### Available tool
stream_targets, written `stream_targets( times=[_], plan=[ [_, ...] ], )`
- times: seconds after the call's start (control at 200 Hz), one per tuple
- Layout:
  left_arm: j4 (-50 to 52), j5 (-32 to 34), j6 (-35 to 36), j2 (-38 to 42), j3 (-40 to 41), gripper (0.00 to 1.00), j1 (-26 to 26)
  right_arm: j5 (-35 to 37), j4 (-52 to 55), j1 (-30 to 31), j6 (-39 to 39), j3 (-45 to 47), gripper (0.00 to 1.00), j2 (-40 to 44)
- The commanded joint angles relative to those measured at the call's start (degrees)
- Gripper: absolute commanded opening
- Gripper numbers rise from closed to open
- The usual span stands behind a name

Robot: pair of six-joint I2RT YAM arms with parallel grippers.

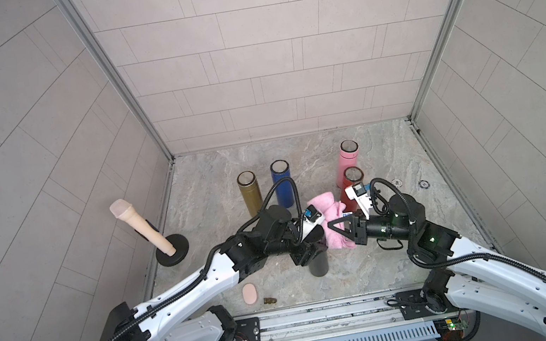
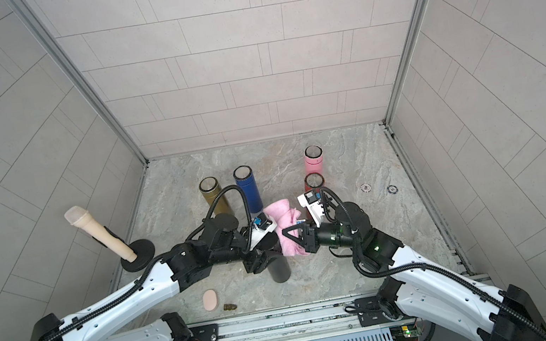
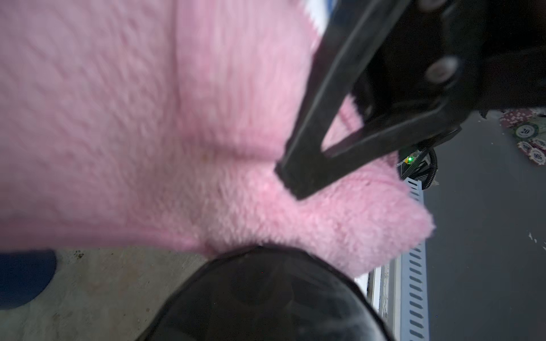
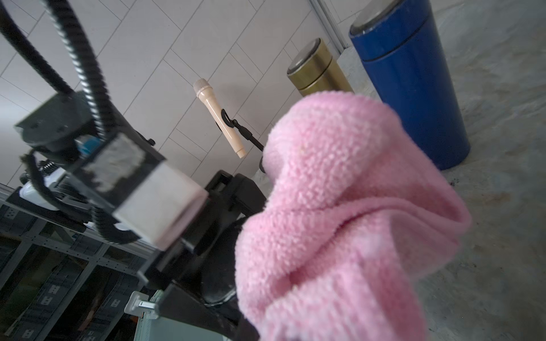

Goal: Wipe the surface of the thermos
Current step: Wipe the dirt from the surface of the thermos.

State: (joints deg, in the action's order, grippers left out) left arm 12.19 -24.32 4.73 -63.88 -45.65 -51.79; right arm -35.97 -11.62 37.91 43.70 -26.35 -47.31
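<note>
A black thermos (image 1: 318, 262) stands upright near the front middle of the stone floor, and my left gripper (image 1: 305, 256) is shut on its body. In the left wrist view its dark top (image 3: 266, 295) fills the lower part. A fluffy pink cloth (image 1: 326, 213) is bunched against the thermos's upper right side, with my right gripper (image 1: 333, 225) shut on it. Both top views show this; the cloth (image 2: 285, 219) hides the upper right side of the thermos (image 2: 279, 270). In the right wrist view the cloth (image 4: 339, 221) covers the jaws.
Behind stand a gold thermos (image 1: 249, 193), a blue one (image 1: 283, 182), a pink one (image 1: 350, 161) and a red one (image 1: 350, 188) close to the right wrist. A beige microphone on a stand (image 1: 141, 227) is at left. A pink oval pad (image 1: 249, 294) and small brown object (image 1: 270, 300) lie in front.
</note>
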Motion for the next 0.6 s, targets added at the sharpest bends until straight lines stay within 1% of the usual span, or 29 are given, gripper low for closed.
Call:
stream_targets(
  times=[0.0,0.13,0.205,0.275,0.33,0.43,0.59],
  plan=[
    [-6.15,-1.53,4.11,1.89,-0.59,0.00,-0.07,-1.30,0.16,-0.16,0.04,5.33,0.00,-4.75],
    [-7.52,0.43,4.28,1.72,-0.67,0.00,-0.07,-0.47,-5.07,0.65,0.53,10.51,0.00,-10.31],
    [-8.58,1.35,4.24,1.93,-0.34,0.00,-0.07,0.60,-4.12,1.64,-0.91,10.41,0.00,-11.95],
    [-9.45,1.96,4.01,2.33,-0.05,0.00,-0.07,0.54,-3.28,1.89,-1.22,9.52,0.00,-11.71],
    [-9.80,2.42,3.97,2.27,0.13,0.00,-0.07,0.33,-1.97,1.89,-1.16,7.93,0.00,-9.87],
    [-9.68,2.93,3.66,2.00,0.18,0.00,-0.07,0.71,1.89,1.97,-1.72,4.07,0.00,-3.71],
    [-10.39,3.97,2.75,1.74,0.86,0.00,-0.07,3.33,10.19,1.91,-4.67,-2.47,0.00,4.81]
  ],
)
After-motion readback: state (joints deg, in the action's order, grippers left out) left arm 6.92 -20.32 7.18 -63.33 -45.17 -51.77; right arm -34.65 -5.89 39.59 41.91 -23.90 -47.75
